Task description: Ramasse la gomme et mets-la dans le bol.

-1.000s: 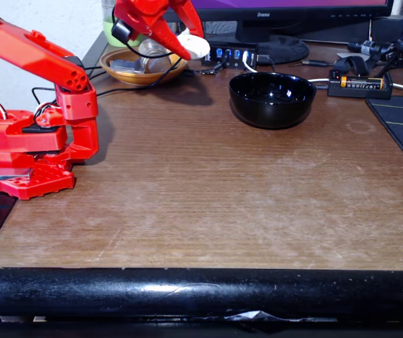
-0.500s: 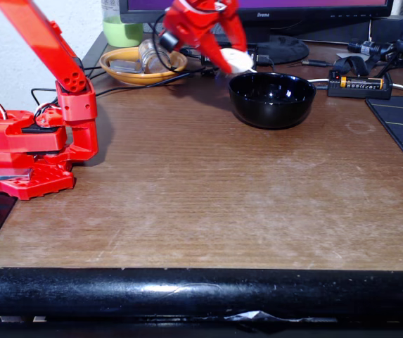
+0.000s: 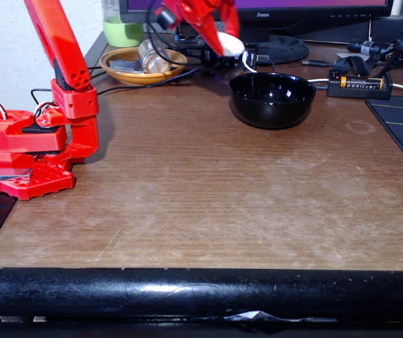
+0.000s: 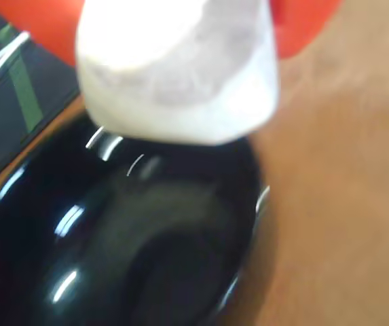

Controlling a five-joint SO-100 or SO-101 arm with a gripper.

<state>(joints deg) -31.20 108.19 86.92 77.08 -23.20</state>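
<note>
Red arm's base sits at the left edge in the fixed view, upper arm leaning up and out the top of the frame. The gripper (image 3: 226,44) hangs high at the back, fingers angled down and to the right, clamped on the eraser (image 3: 231,44). Wrist view's blurry, red fingers (image 4: 303,27) behind the eraser (image 4: 180,75).

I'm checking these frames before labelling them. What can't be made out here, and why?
- Gripper, fixed view: its upper part is cut off by the top edge.
- Eraser, wrist view: blurred and overexposed, its top cropped, so its outline and the grip on it are unclear.
- Black bowl, wrist view: motion blur and the frame edges hide its left and lower rim.
- Orange dish, fixed view: contents too small to identify.
</note>
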